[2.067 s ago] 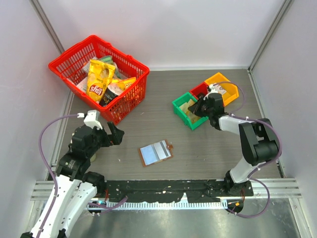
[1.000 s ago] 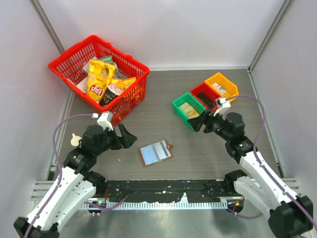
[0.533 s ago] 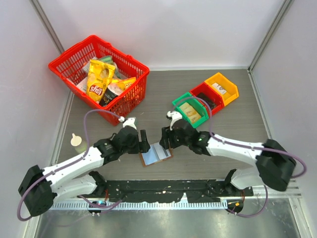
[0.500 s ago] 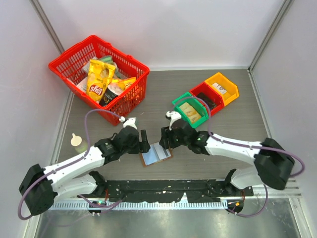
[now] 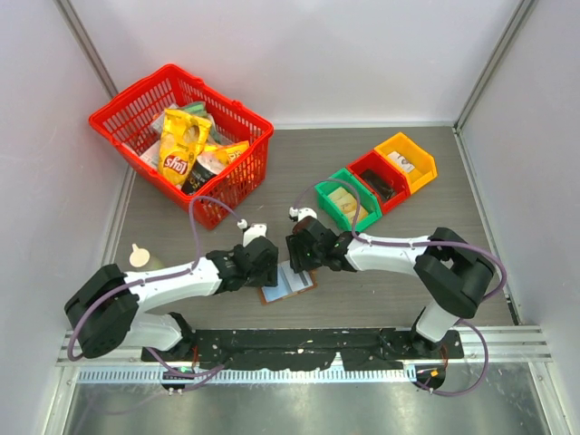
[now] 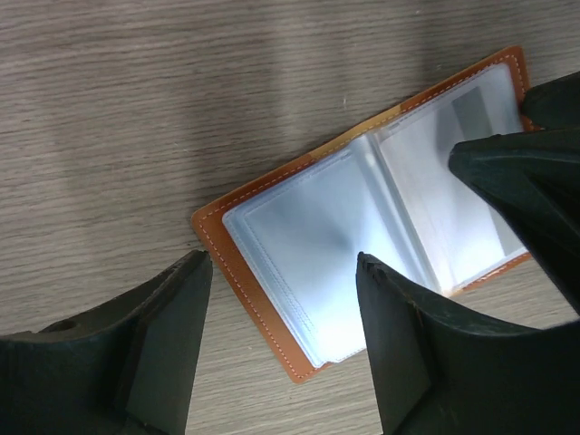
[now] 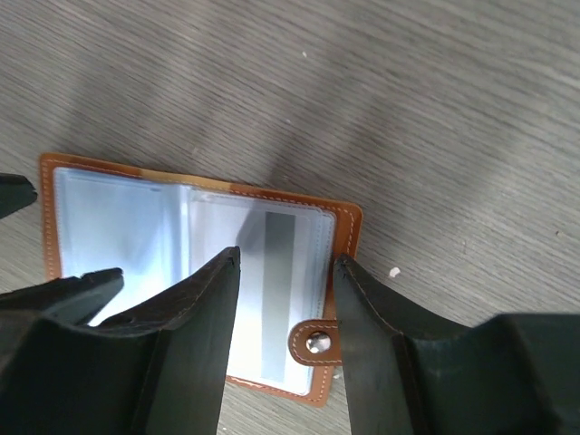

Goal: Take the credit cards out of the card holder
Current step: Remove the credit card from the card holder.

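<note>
At the far left, the red basket (image 5: 181, 136) is holding yellow snack bags (image 5: 177, 149). The left claw (image 6: 281, 272) is hanging over the left panel of the card holder (image 6: 362, 236), with its fingers wide apart and nothing between them. The card holder is lying open on the surface (image 5: 408, 272), near the middle, with its clear sleeves facing up. The right claw (image 7: 285, 263) is hovering over the right panel, open more narrowly and holding nothing. Further right, tan credit cards (image 5: 343, 200) are lying in the green bin (image 5: 323, 193).

There is one card holder (image 5: 290, 285), one red basket (image 5: 240, 177) and one small bottle (image 5: 139, 256). The bins number three: a green bin (image 5: 331, 201), a red bin (image 5: 361, 164) and an orange bin (image 5: 399, 140).
</note>
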